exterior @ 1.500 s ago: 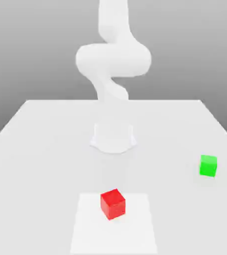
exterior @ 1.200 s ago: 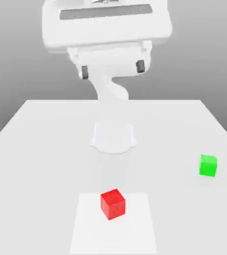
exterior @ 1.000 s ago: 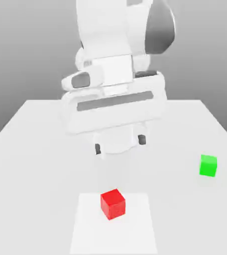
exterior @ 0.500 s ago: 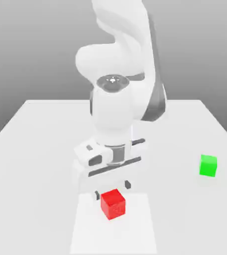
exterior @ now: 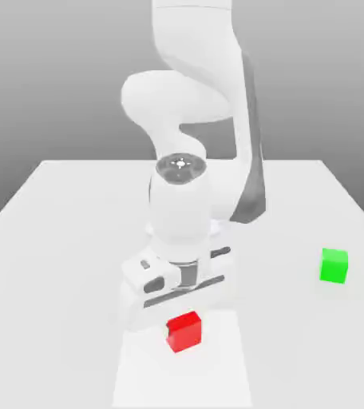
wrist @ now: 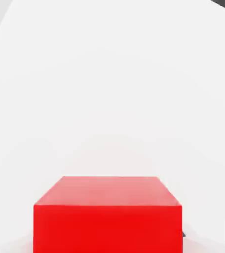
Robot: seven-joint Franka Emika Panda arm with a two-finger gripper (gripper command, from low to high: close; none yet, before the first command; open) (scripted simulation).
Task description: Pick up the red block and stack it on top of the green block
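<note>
The red block (exterior: 184, 332) rests on the white table (exterior: 57, 240), near the front, with its upper part covered by my hand. My gripper (exterior: 183, 318) has come straight down over it and is shut on the red block. In the hand view the red block (wrist: 107, 213) sits very close, with its flat top and front face showing. The green block (exterior: 334, 265) stands alone toward the exterior view's right, well apart from the arm.
A paler square patch (exterior: 145, 375) on the table lies under the red block. My white arm (exterior: 193, 120) rises behind the hand in the middle of the table. Open tabletop stretches between the red and green blocks.
The hand has come down from above the table onto the red block and closed on it. The block lies at the same angle as before, square to the hand. The green block has not moved.
</note>
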